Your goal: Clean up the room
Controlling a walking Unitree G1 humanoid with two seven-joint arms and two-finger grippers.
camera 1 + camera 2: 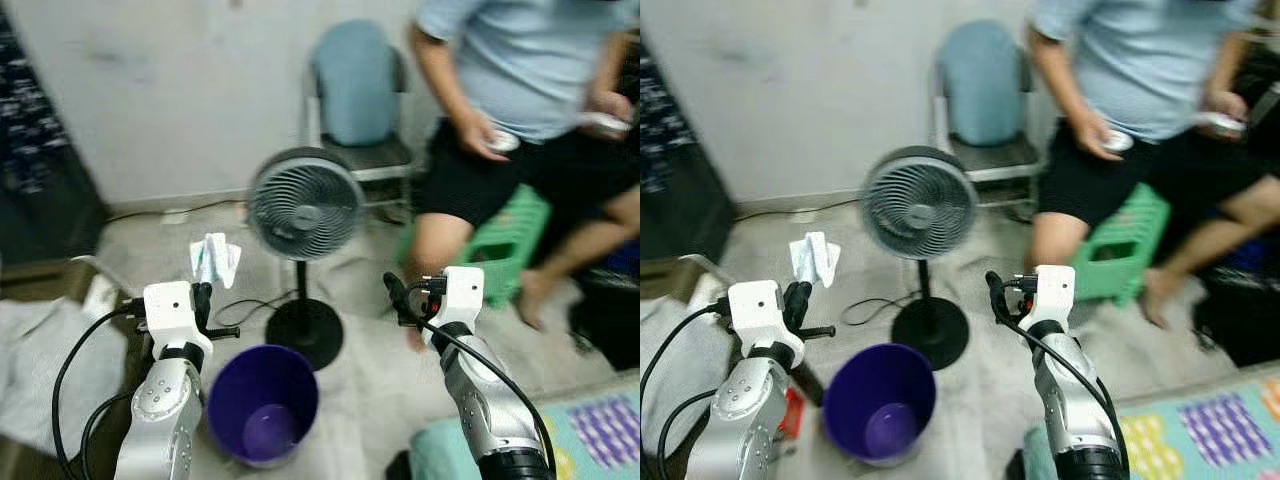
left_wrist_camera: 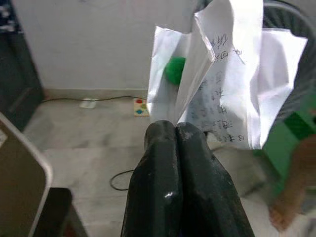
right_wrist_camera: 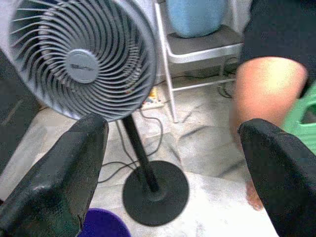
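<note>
My left gripper is shut on a crumpled sheet of white paper with writing on it, seen close up as paper above the closed black fingers. It hangs up and to the left of a purple bin standing open on the floor, bin. My right gripper is held up on the right, open with nothing between its fingers.
A grey standing fan on a black base stands just behind the bin. A person sits on a green stool at the right, with a folding chair by the wall. A cable lies on the floor.
</note>
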